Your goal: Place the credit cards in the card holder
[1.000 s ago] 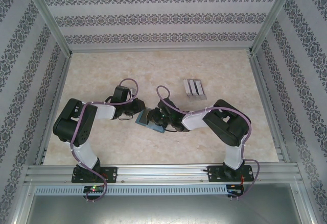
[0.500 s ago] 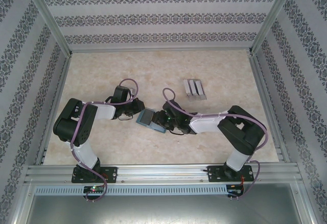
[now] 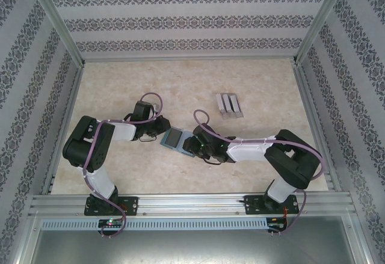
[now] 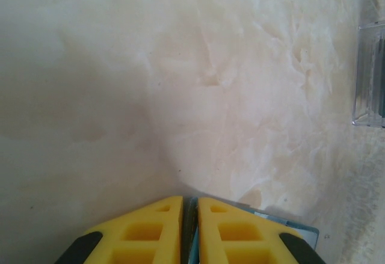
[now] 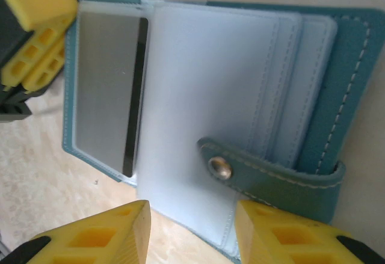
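The wallet (image 5: 210,65) lies open mid-way across the desk (image 3: 120,83), with a grey card (image 5: 108,89) seated in its 9 o'clock leaf. My left tool (image 4: 189,202) pinches the wallet's 10 o'clock edge. My right tool (image 5: 191,216), spread and empty, has backed toward 3 o'clock, so I judge that card delivered.

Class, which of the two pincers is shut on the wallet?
The left pincer: it pinches the edge of the card holder, while the right pincer stands open above it.

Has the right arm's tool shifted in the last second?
Yes. The right tool slid back rightward, still over the card holder, ending more nearly below the clear stand.
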`<action>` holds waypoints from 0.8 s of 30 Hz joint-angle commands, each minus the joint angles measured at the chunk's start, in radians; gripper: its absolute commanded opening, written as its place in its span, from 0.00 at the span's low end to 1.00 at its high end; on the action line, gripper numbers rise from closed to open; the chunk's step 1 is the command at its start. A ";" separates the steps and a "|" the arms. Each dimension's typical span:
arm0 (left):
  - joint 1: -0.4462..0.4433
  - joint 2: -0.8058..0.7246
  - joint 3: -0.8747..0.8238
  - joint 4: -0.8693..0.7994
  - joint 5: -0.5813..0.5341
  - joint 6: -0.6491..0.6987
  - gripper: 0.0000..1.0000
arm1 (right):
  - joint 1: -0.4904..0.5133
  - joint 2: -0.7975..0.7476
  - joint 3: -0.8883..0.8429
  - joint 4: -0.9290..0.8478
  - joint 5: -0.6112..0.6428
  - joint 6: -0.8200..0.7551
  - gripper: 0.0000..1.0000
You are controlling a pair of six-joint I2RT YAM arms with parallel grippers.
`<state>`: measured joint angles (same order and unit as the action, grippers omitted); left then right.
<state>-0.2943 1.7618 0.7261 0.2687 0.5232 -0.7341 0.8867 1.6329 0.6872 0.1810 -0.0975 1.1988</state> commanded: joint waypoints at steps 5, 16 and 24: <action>-0.005 0.065 -0.014 -0.084 -0.016 0.008 0.16 | 0.014 0.062 0.041 -0.009 0.001 0.003 0.43; -0.006 0.062 -0.010 -0.101 -0.030 0.016 0.16 | 0.014 0.122 0.093 0.030 -0.022 0.011 0.45; -0.006 0.064 -0.009 -0.099 -0.026 0.013 0.16 | 0.014 0.117 0.112 0.040 -0.021 -0.015 0.34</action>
<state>-0.2939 1.7634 0.7315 0.2607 0.5262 -0.7338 0.8883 1.7309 0.7769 0.2245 -0.1204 1.2007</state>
